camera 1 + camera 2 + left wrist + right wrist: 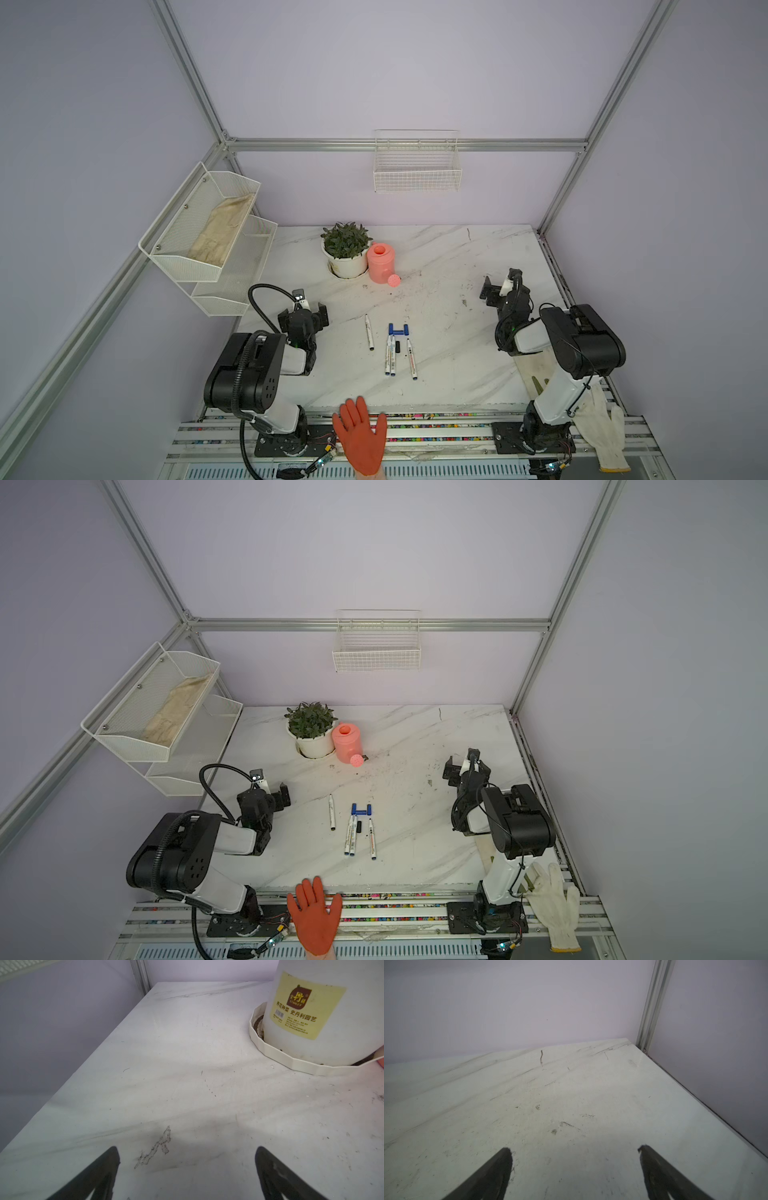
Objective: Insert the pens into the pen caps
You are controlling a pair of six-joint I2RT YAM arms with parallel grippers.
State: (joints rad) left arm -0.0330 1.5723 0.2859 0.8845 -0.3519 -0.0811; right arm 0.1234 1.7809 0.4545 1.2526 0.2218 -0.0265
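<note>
Top views — uncapped pens (390, 359) and pen caps (399, 332) lie mid-table, with both grippers released and empty.

Nearest, toward 7 o'clock from the pens, an orange-gloved hand (360, 436) lies spread over the front rail (436, 434). A white cotton glove (602, 432) sits at 4 o'clock. Four pens lie roughly parallel on the marble table (457, 257), coloured ends nearest: one alone, two touching, then one more. Three blue caps form an H just beyond the pair — the black one lies between the pair and the last pen. The left gripper (303, 312) at 10 o'clock and the right gripper (500, 286) at 2 o'clock have their jaws spread wide, well apart from the pens. Farther off, a potted plant (347, 257) stands at 11, with a pink watering can (381, 262) just beside it at 12.
</note>
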